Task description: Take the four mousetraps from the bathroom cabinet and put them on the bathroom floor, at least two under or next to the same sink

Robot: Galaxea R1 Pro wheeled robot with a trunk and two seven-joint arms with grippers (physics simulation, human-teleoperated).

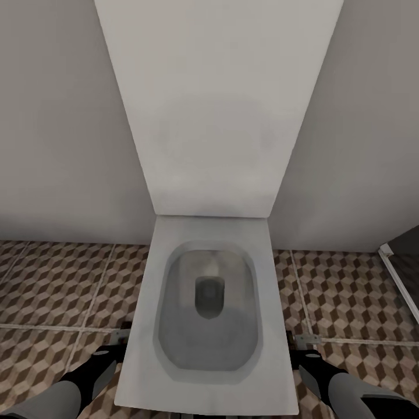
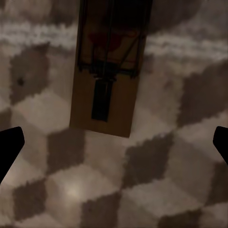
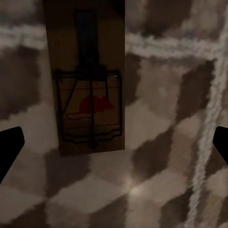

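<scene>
I've got one mousetrap (image 2: pixel 105 76) left of the toilet (image 1: pixel 212 314), another mousetrap (image 3: pixel 88 85) right of it — left gripper (image 2: pixel 114 142) and right gripper (image 3: pixel 114 142) both released, sink still needed.

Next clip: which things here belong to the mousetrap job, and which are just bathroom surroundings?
Job:
- mousetrap, lying flat below the open left gripper
- second mousetrap, flat below the open right gripper
- floor, the patterned tiles both traps lie on

Surroundings:
- toilet, between the two arms
- wall

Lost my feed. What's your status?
Both grippers open, empty. One mousetrap flat on tiles below left gripper, another below right gripper. Toilet ahead.
</scene>
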